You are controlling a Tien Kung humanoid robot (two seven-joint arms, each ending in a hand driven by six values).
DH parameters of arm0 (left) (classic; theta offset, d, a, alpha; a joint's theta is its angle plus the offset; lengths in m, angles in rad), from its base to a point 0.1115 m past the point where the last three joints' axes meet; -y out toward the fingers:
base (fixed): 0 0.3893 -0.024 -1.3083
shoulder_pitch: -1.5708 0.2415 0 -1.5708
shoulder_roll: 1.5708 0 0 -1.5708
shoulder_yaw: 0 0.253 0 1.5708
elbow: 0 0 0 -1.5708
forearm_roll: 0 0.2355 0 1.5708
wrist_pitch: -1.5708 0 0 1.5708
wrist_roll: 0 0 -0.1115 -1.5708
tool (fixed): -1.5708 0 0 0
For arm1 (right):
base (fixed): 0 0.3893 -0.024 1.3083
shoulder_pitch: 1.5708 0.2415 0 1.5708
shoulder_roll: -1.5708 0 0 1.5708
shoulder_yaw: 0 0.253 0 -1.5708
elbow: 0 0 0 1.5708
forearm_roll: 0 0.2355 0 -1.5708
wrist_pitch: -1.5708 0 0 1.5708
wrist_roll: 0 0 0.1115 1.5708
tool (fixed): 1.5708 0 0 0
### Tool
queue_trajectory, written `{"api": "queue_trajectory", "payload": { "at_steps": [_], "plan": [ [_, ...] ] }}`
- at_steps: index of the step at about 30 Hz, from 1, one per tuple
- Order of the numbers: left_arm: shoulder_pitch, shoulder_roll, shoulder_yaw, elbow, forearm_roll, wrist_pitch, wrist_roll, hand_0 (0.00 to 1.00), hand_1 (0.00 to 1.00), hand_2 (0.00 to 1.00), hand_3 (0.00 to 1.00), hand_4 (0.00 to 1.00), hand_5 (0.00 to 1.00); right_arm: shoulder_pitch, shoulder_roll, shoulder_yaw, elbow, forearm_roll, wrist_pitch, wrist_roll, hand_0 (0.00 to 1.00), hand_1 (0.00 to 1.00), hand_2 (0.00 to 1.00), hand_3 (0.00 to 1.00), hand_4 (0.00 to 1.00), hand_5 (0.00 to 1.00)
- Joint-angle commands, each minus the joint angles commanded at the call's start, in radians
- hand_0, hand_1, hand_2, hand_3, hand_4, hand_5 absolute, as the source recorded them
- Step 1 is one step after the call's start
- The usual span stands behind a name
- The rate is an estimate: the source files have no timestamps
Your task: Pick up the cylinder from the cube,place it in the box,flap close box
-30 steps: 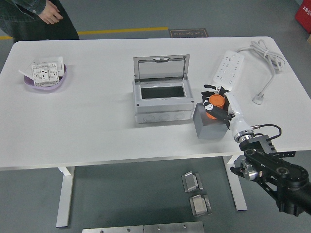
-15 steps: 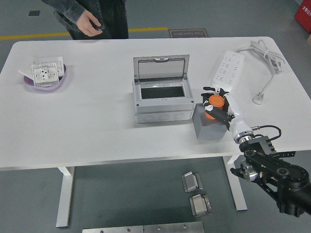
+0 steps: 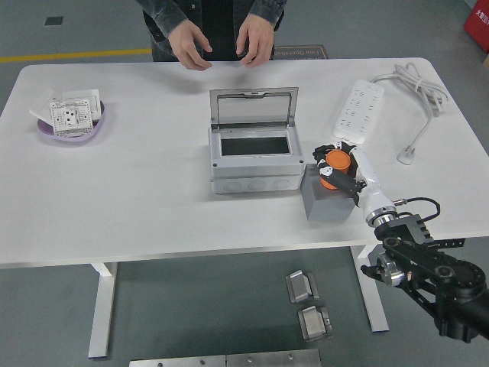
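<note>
White worktop | step: pick-up | right hand clenched around orange cylinder atop grey cube | next: lift clear, carry left into open box, lid upright

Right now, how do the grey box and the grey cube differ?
The box is light grey, the cube darker grey. The box is wider and hollow, its lid flipped up at the back; the cube is a smaller solid block. The box interior looks empty, while the orange cylinder sits at the cube's top with the right hand closed around it. Both stand on the white table, side by side.
</note>
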Motion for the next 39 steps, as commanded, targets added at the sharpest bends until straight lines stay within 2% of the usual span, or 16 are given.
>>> {"api": "queue_trajectory", "payload": {
  "at_steps": [1,11,17,21,26,30,31,36,37,39],
  "plan": [
    [0.000,0.000,0.000,0.000,0.001,0.000,0.000,0.615,0.574,0.572,0.660,0.706,0.274,-0.001,0.000,0.005,0.001,-0.008,-0.002,-0.002,0.448,0.262,0.267,0.214,0.002,0.002],
    [0.008,-0.003,0.007,0.000,-0.005,-0.002,0.001,0.615,0.574,0.573,0.660,0.708,0.275,-0.012,-0.012,0.080,0.034,-0.150,-0.013,-0.049,0.454,0.261,0.256,0.232,0.002,0.002],
    [0.010,-0.006,0.008,0.000,-0.004,-0.002,0.001,0.615,0.574,0.573,0.661,0.710,0.277,0.003,-0.016,0.074,0.040,-0.161,-0.010,-0.058,0.466,0.273,0.261,0.232,0.002,0.002],
    [0.012,-0.006,0.011,0.000,-0.006,-0.002,0.001,0.614,0.574,0.573,0.661,0.710,0.278,0.032,-0.022,0.044,0.047,-0.188,-0.041,-0.076,0.481,0.284,0.270,0.233,0.002,0.002],
    [0.015,-0.006,0.016,0.001,-0.009,-0.002,0.001,0.614,0.575,0.573,0.661,0.711,0.279,0.115,-0.034,-0.026,0.043,-0.300,-0.109,-0.162,0.470,0.281,0.277,0.234,0.002,0.002],
    [0.018,-0.003,0.021,0.002,-0.013,-0.002,0.002,0.614,0.575,0.573,0.661,0.711,0.279,0.188,-0.036,-0.082,0.032,-0.392,-0.129,-0.239,0.470,0.281,0.277,0.234,0.002,0.002],
    [0.018,-0.002,0.023,0.003,-0.015,-0.002,0.002,0.615,0.576,0.573,0.661,0.711,0.279,0.210,-0.033,-0.098,0.026,-0.419,-0.128,-0.261,0.063,0.187,0.272,0.230,0.002,0.002],
    [0.021,0.004,0.035,0.005,-0.025,-0.002,0.002,0.615,0.576,0.573,0.661,0.711,0.279,0.316,-0.008,-0.182,-0.018,-0.550,-0.104,-0.372,0.063,0.187,0.272,0.230,0.002,0.002],
    [0.021,0.005,0.037,0.005,-0.027,-0.002,0.002,0.615,0.576,0.574,0.660,0.711,0.281,0.338,-0.001,-0.203,-0.030,-0.574,-0.094,-0.393,0.002,0.115,0.244,0.226,0.002,0.002],
    [0.022,0.007,0.040,0.006,-0.029,-0.001,0.002,0.615,0.576,0.574,0.660,0.711,0.281,0.380,0.012,-0.240,-0.052,-0.617,-0.081,-0.431,0.002,0.115,0.244,0.226,0.002,0.002]
  ]
}}
